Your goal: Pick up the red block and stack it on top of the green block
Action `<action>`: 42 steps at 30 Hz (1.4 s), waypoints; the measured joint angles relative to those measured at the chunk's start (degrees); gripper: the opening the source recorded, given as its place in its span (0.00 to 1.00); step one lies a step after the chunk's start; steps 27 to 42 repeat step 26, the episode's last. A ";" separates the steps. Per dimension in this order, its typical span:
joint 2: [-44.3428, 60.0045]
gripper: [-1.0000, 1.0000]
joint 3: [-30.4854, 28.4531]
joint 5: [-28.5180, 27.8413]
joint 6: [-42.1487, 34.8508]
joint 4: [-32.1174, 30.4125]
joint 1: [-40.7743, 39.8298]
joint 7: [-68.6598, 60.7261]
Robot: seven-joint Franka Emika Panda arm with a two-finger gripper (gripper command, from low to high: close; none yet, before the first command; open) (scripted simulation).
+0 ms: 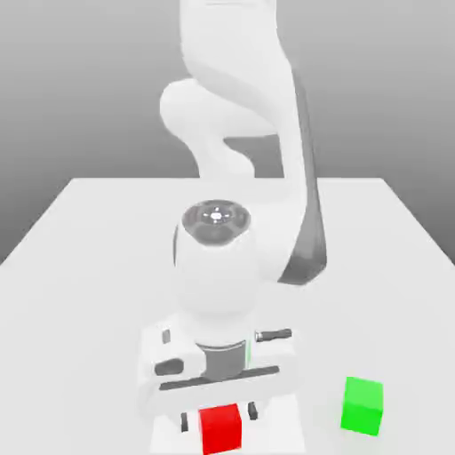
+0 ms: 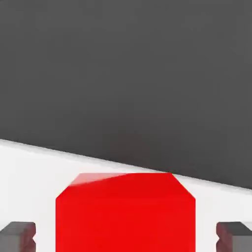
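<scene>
The pincer (image 1: 219, 418) sits low in the exterior frame, pointing down, with the red block (image 1: 220, 428) between its fingers (image 1: 186, 420). In the hand view the fingertips (image 2: 18, 235) stand a little clear of the block's (image 2: 125, 212) sides, so the jaws stand wide open around it, not pressing; the grip is not yet made. The block rests on the white table (image 1: 80, 267) at bottom centre. The green block (image 1: 363, 405) lies toward the exterior view's right, well apart and level with the red one. I judge the carry must go up, then sideways right.
</scene>
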 joint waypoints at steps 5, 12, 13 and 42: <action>-1.26 0.00 -0.12 -0.34 -1.07 -0.21 0.06 0.24; -11.34 0.00 2.67 -2.53 -9.79 -1.63 4.40 1.85; -12.05 0.00 3.99 -2.88 -10.46 -1.69 5.80 2.10; -5.95 1.00 9.32 -8.10 -4.59 -1.47 14.02 5.89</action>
